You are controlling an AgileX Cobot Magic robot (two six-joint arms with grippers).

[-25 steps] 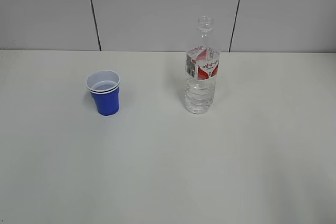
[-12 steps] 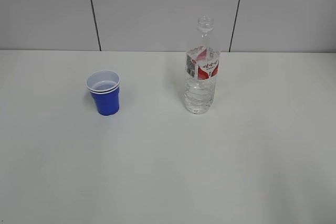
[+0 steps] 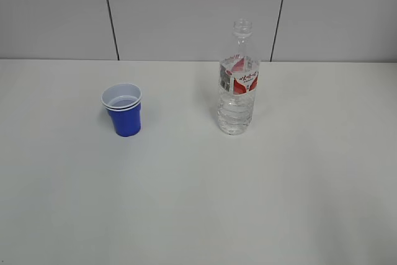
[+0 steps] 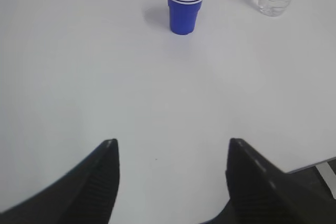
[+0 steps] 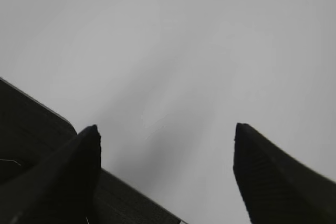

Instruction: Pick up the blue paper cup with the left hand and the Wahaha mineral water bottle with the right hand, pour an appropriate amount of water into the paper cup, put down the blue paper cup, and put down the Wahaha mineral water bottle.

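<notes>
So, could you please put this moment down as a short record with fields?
cup: blue paper cup upright on the white table, not held; its contents are unclear
bottle: Wahaha mineral water bottle upright to the cup's right, apart from it, no cap seen, not held
left pincer: open, empty, short of the cup
right pincer: open, empty, over bare table
exterior view: no arm visible

Small royal-blue paper cup with doubled white rim point(image 3: 123, 110) upright on white table point(image 3: 198, 203), left of centre. Tall clear ribbed plastic bottle with red-and-white label band point(image 3: 237, 80) upright, uncapped, well apart to cup's right. Grey panelled wall point(image 3: 192, 10) behind.
</notes>
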